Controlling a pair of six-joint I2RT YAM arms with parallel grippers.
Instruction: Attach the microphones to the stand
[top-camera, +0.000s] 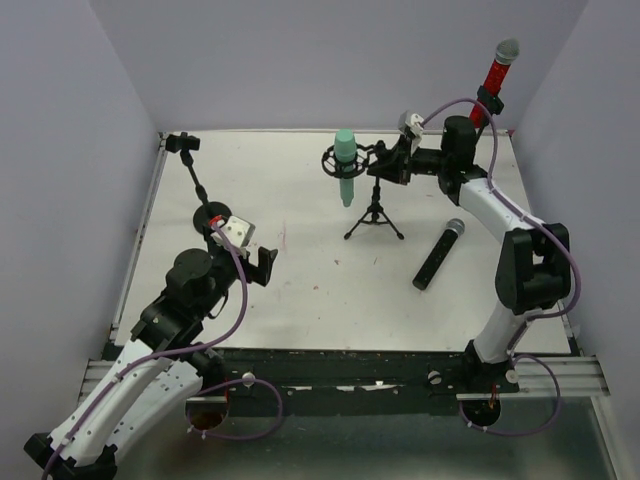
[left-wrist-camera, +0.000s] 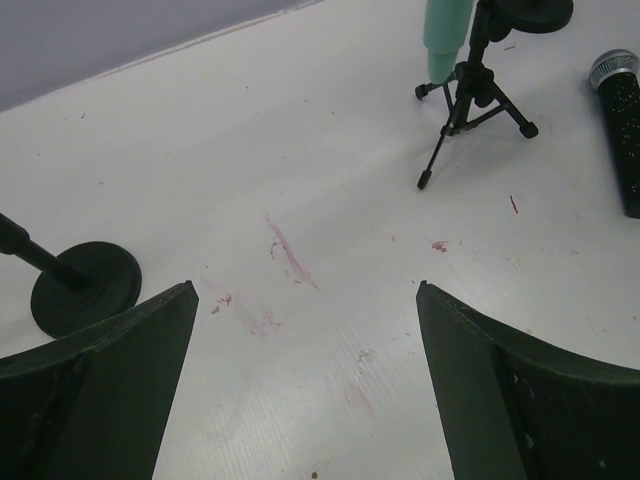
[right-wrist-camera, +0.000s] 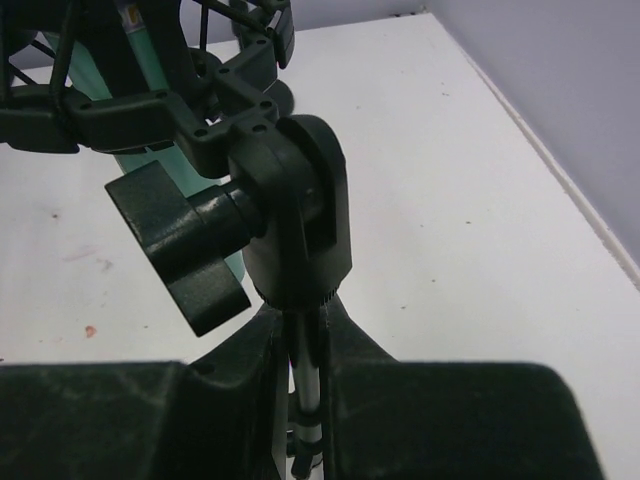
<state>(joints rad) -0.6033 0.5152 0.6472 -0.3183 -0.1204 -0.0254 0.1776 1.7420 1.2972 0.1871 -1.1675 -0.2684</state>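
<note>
The right gripper (right-wrist-camera: 303, 335) pinches with matte black jaws the thin metal stem of the stand (right-wrist-camera: 295, 210), its lobed knob (right-wrist-camera: 180, 250) just above them. The left gripper (left-wrist-camera: 305, 305) holds its jaws wide apart over the smooth white table (left-wrist-camera: 300, 150).

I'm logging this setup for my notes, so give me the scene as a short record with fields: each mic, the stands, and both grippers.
green mic: mounted on the tripod stand
red mic: held in a clip at the far right, tilted, head up
black mic: lying on the table, not mounted
round-base stand: top holds nothing
left gripper: open, above bare table
right gripper: shut on the tripod stand's pole, just under the swivel joint
left to mount: black mic
</note>
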